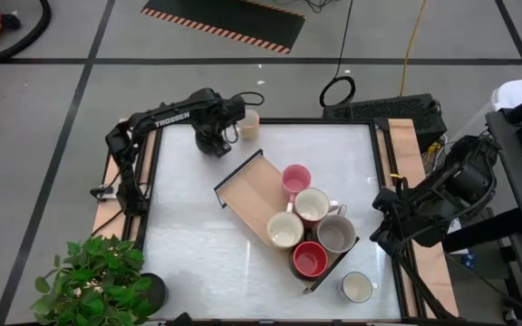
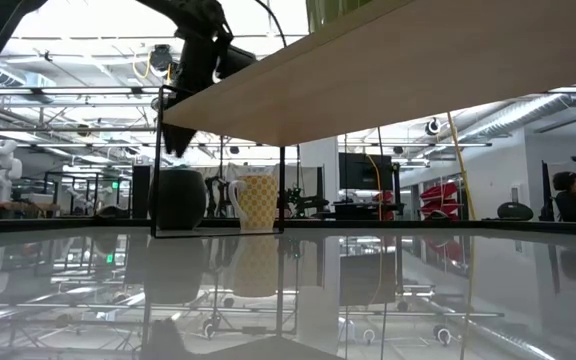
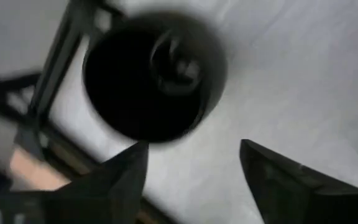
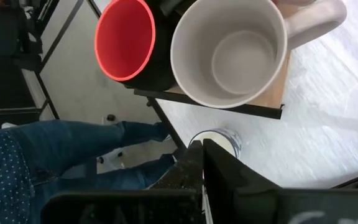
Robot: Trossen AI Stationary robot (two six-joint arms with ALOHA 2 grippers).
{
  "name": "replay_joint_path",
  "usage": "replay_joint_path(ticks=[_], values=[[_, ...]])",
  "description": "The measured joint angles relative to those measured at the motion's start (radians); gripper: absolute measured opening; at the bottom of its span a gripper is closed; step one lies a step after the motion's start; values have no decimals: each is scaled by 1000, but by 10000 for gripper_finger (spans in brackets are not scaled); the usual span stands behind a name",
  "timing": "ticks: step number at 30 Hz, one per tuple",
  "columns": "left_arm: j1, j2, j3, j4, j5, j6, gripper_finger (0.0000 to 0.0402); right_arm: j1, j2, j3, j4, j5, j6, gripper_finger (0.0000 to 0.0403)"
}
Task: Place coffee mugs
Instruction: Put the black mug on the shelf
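Note:
A black mug [image 3: 151,74] stands upright on the table's far left corner [image 2: 180,198], with a cream mug [image 1: 249,124] beside it. My left gripper [image 3: 194,162] hangs open just above the black mug, pointing down [image 2: 183,140], and hides it in the high view [image 1: 214,140]. On the wooden tray [image 1: 247,195] stand a pink mug [image 1: 295,179], two cream mugs [image 1: 313,206] [image 1: 285,229], a grey mug [image 1: 337,234] and a red mug [image 1: 310,260]. A white mug [image 1: 357,287] stands on the table near the front right. My right gripper [image 4: 201,155] is shut and holds nothing, high over the table's right edge [image 1: 383,213].
The tray lies slanted across the table's middle, its black wire ends [image 1: 238,167] at the far left and near right. A potted plant [image 1: 98,276] stands at the near left corner. A person's legs in jeans [image 4: 73,149] show beyond the table's edge.

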Motion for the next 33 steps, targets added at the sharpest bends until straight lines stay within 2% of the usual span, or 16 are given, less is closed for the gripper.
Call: replay_joint_path(ticks=[2,5,11,20,28,33], values=[[-7,0,-11,83,0,28,280,0,0,0,-2,0,-4,0],[-8,0,-44,140,4,42,287,0,0,0,-2,0,1,0],[-5,0,-154,182,4,41,262,0,0,0,-1,19,27,0],[-13,0,-300,295,-1,61,190,0,0,0,-6,30,7,0],[-45,-2,-280,283,4,80,73,0,0,0,-6,30,0,0],[-74,-70,-238,236,6,80,17,0,0,0,-14,30,-5,0]])
